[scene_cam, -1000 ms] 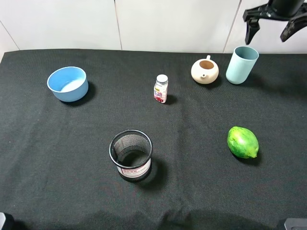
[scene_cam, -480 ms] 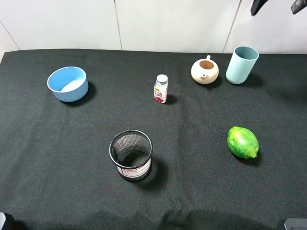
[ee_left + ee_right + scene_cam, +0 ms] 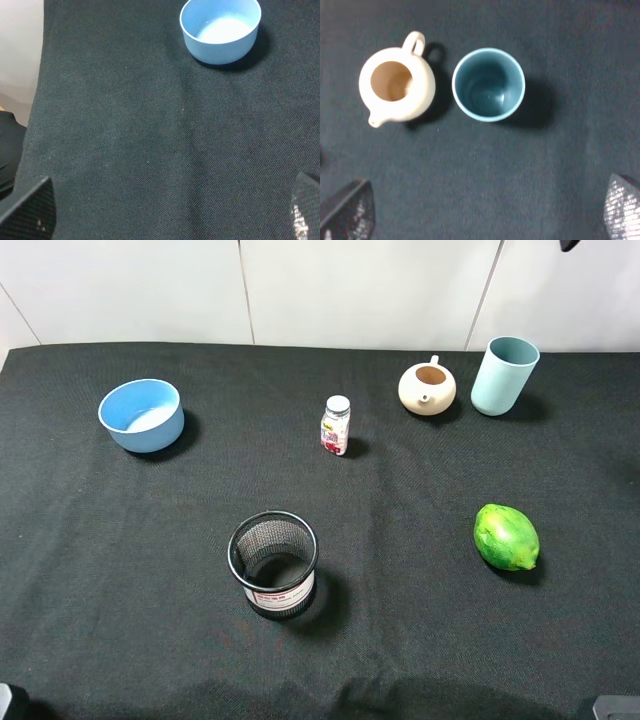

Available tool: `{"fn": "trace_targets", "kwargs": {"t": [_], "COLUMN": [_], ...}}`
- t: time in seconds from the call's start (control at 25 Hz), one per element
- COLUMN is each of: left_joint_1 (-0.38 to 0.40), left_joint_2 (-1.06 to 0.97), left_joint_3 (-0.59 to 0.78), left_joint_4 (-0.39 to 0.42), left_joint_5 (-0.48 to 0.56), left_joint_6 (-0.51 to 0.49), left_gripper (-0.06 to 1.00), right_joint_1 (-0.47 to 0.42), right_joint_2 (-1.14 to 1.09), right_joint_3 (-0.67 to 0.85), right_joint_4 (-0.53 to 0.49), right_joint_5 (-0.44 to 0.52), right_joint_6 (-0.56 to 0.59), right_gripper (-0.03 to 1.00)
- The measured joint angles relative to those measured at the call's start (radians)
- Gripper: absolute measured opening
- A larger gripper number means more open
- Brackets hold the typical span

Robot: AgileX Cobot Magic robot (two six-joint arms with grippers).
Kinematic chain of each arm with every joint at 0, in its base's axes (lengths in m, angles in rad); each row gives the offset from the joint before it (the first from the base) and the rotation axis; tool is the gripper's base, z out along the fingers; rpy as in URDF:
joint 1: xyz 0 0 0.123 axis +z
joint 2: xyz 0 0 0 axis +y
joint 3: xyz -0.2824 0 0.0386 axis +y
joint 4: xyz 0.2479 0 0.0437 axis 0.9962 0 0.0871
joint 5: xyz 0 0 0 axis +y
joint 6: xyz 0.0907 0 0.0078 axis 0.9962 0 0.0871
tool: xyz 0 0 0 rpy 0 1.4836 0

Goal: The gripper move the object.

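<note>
One smooth, handleless pale teal cup (image 3: 504,375) stands far right beside one glossy cream teapot (image 3: 427,388); both tools' fingers spread apart.

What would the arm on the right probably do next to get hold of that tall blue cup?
Probably move across to the cup, then lower. The right gripper looks open, fingertips spread wide and empty, much higher than the upright cup, which stands apart from the teapot, leaving room for the fingers.
</note>
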Motion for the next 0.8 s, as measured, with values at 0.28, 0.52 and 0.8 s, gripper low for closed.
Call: {"fn": "trace_targets", "kwargs": {"t": [0.28, 0.52, 0.8], "left_joint_1": [0.0, 0.0, 0.0], "left_joint_2": [0.0, 0.0, 0.0], "left_joint_3": [0.0, 0.0, 0.0], "left_joint_4": [0.0, 0.0, 0.0], "left_joint_5": [0.0, 0.0, 0.0], "left_joint_6": [0.0, 0.0, 0.0], "left_gripper": [0.99, 0.99, 0.99], "right_joint_1": [0.0, 0.0, 0.0], "right_joint_2": [-0.16, -0.313, -0.487], "right_joint_3": [0.128, 0.227, 0.371], "right_joint_4": [0.0, -0.006, -0.008], "right_joint_5": [0.001, 0.001, 0.002], "right_joint_6": [-0.003, -0.003, -0.003], "right_gripper": [0.69, 0.69, 0.69]}}
